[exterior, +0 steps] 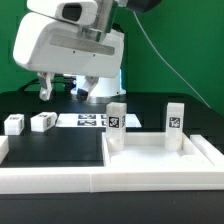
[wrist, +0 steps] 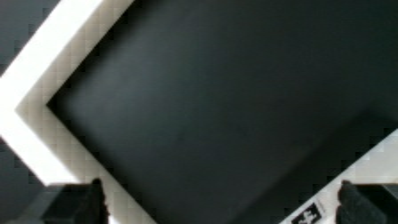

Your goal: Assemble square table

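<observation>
The white square tabletop (exterior: 160,156) lies at the front on the exterior view's right. Two tagged white legs stand upright at its far corners, one (exterior: 116,117) on the left and one (exterior: 176,118) on the right. Two more white legs (exterior: 14,124) (exterior: 43,121) lie loose on the black table at the left. My gripper (exterior: 65,90) hangs above the table at the front left, in front of the loose legs, open and empty. In the wrist view the gripper (wrist: 214,206) has its dark fingertips (wrist: 64,205) far apart over bare black table, with nothing between them.
The white border wall (exterior: 55,182) runs along the front and up the left side; its bent corner shows in the wrist view (wrist: 39,100). The marker board (exterior: 85,120) lies flat to the right of the loose legs. A white tagged edge (wrist: 338,196) shows by one fingertip.
</observation>
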### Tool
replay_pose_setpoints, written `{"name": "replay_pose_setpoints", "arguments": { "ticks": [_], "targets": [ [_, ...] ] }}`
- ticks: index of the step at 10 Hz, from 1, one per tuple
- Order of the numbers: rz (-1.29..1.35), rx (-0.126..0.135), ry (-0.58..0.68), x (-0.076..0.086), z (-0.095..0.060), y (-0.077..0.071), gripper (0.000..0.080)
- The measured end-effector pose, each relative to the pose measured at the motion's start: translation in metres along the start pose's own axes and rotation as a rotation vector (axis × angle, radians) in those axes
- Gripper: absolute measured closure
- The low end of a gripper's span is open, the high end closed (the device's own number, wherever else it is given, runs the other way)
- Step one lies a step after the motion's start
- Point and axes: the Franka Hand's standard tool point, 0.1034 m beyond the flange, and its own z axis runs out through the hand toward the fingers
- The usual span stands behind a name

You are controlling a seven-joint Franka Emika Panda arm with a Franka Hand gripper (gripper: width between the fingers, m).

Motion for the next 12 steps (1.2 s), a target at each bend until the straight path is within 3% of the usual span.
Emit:
{"name": "replay_pose_setpoints", "arguments": {
  "ticks": [3, 4, 5, 7, 9, 10, 12],
  "targets": [
    [0.186, 0.000, 0.001, 0.002, 0.000, -0.001, 0.0151],
    [0.285, 0.017, 0.007, 0.002, 0.000, -0.002, 0.0151],
    [0.395, 0.079, 0.028, -0.007, 0.001, -0.002, 0.0151],
    [0.431, 0.127, 0.017, -0.040, 0.013, -0.004, 0.0151],
    [0.507, 0.192, 0.002, -0.069, 0.027, 0.000, 0.0151],
    [0.518, 0.127, 0.048, -0.065, 0.032, 0.002, 0.0151],
    [0.510, 0.132, 0.043, -0.065, 0.034, -0.003, 0.0151]
  ]
}}
